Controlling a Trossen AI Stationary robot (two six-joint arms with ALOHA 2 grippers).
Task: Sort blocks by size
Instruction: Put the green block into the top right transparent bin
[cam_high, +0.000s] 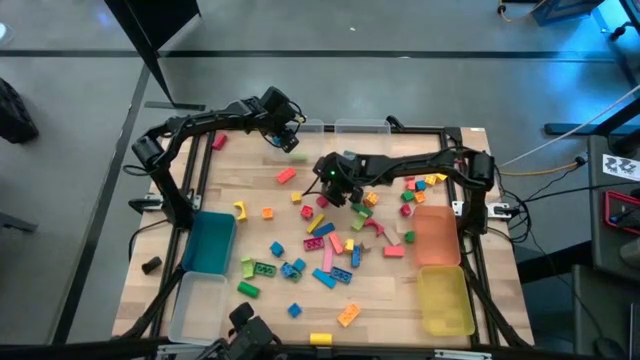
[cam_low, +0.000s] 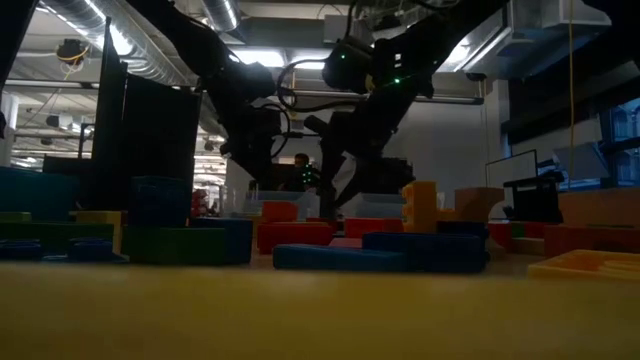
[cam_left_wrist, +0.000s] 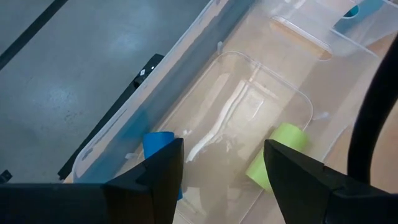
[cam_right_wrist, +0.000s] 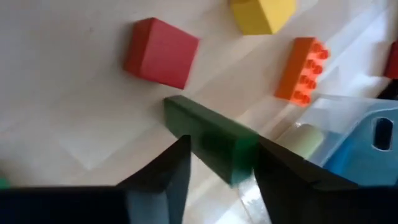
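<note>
The right gripper, above the tabletop centre, has its fingers clamped on a dark green block. The left gripper, fingers spread and empty, hovers over a clear bin holding a light green block.

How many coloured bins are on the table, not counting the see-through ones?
3: a blue bin on the left side, an orange bin on the right side, and a yellow bin right beside the orange one. None seems hidden.
</note>
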